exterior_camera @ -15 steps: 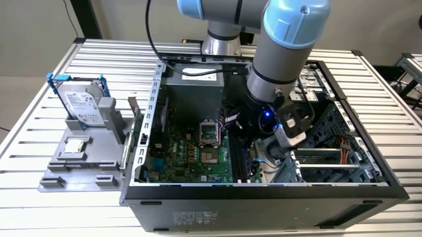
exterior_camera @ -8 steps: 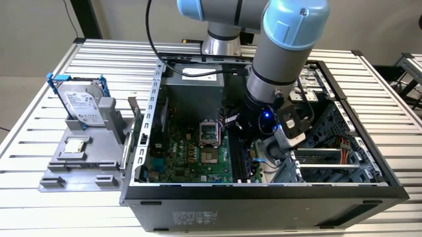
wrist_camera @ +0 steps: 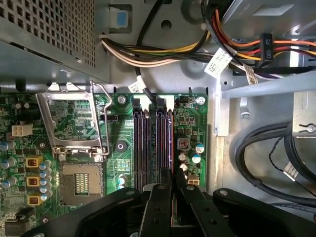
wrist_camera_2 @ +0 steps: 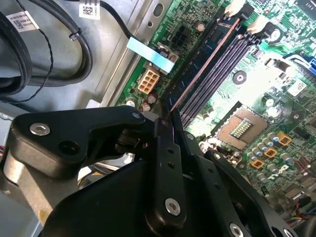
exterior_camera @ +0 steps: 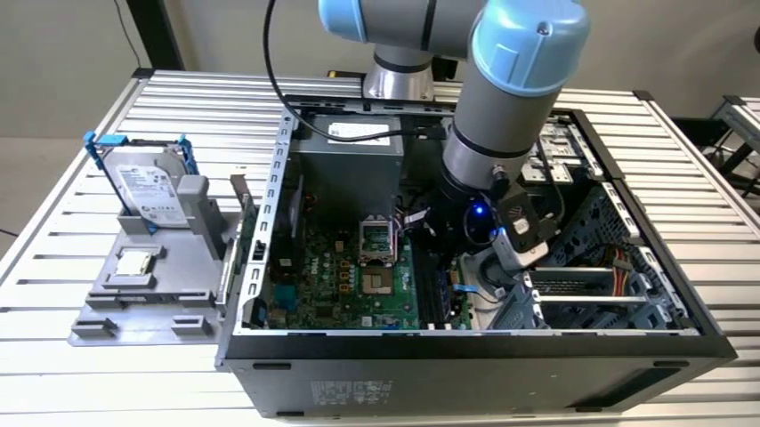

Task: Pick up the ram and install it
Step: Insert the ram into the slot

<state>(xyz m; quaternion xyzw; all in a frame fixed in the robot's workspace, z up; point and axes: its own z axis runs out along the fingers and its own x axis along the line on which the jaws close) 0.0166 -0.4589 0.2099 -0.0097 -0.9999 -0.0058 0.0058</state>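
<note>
The arm reaches down into the open computer case [exterior_camera: 475, 342], and its gripper [wrist_camera_2: 165, 123] is low over the motherboard [exterior_camera: 344, 276], right at the bank of memory slots [wrist_camera: 153, 143] beside the open processor socket [wrist_camera: 81, 185]. In the second wrist view the black fingers [wrist_camera_2: 168, 148] are pressed together on the near end of the ram [wrist_camera_2: 205, 61], a thin stick seen edge-on that runs along the outermost slot, on the side away from the socket; whether it is fully seated I cannot tell. In the first wrist view the fingertips [wrist_camera: 165, 180] sit right over the slots. Outside the case, on the exterior view's left, a grey holder [exterior_camera: 149, 298] carries the hard drive [exterior_camera: 149, 187] upright in its blue-handled frame and a small square processor chip [exterior_camera: 133, 263] lying flat.
</note>
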